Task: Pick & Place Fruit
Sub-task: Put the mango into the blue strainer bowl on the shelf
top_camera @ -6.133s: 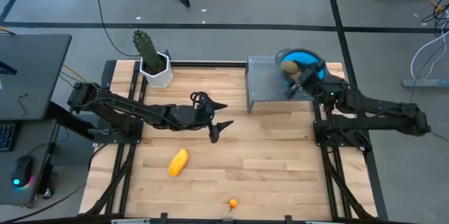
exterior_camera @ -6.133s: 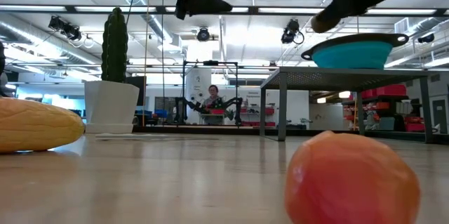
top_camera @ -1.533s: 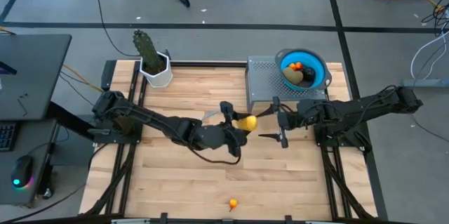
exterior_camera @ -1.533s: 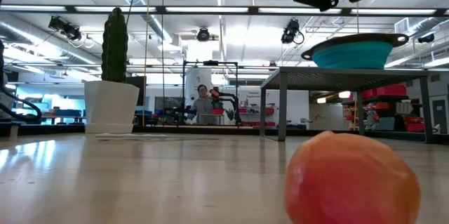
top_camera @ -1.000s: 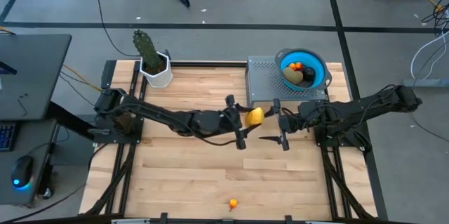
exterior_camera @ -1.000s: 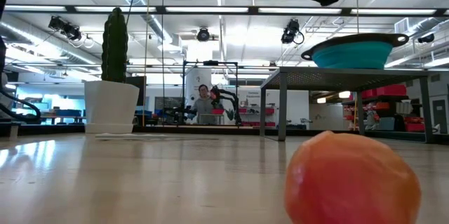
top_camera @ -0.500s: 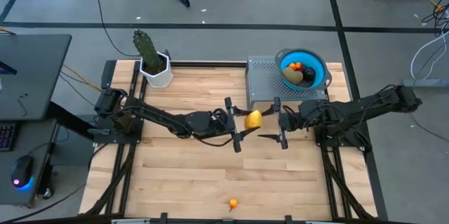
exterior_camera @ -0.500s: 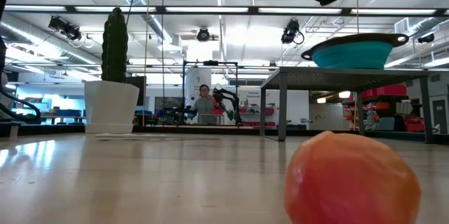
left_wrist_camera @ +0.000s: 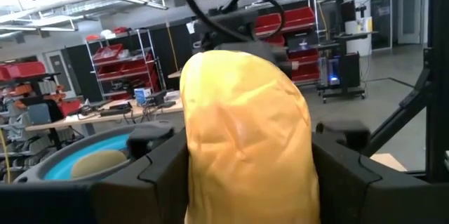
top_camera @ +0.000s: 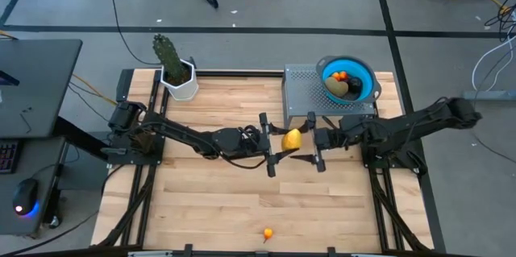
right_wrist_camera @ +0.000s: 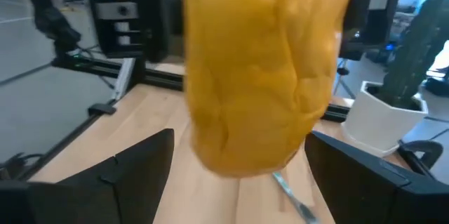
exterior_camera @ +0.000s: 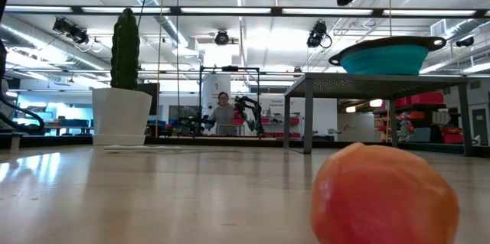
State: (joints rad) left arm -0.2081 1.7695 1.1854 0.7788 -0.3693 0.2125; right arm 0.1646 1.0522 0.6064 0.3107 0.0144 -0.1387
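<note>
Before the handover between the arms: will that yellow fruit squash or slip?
The yellow fruit probably stays stiff: it keeps its bulging shape between the left gripper fingers. Its dimpled skin should grip fairly well. The open right gripper looks just wide enough.

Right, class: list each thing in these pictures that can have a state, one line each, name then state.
Yellow fruit: held in the air above the table, between both arms.
Left end effector: shut on the yellow fruit.
Right end effector: open, fingers either side of the fruit's far end.
Blue bowl: on the grey stand, holding several fruits.
Small orange fruit: lying on the table's near edge.
Cactus: upright in its white pot.
</note>
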